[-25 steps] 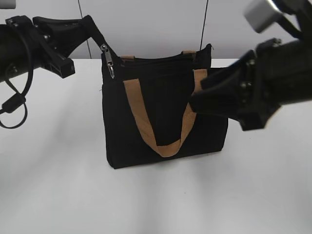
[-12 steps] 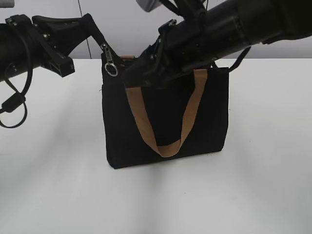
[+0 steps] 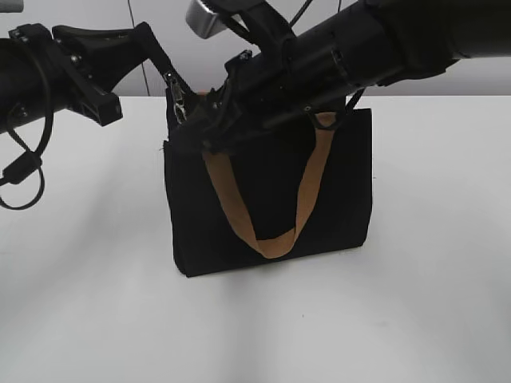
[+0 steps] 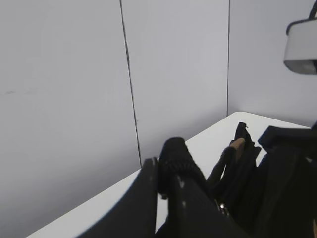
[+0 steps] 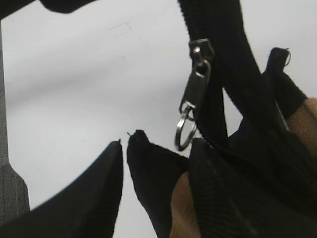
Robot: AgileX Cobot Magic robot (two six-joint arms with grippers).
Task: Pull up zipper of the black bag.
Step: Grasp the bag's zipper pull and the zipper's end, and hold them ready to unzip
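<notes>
I'm seeing the black bag standing upright on the white matte surface, a boxy tote of woven fabric with a tan webbing handle hanging in a U down its front face. The zipper is running along its top edge as a thick ribbed black tape, and at the bag's upper left corner its silvery metal pull tab is dangling, a flat elongated plate ending in a thin wire ring. My left end effector is clenched on the black strip rising from that corner, pulling it taut and up to the left. My right end effector is reaching across the top of the bag; its dark wedge-shaped tips are sitting partly open, just below and left of the ring, gripping nothing
</notes>
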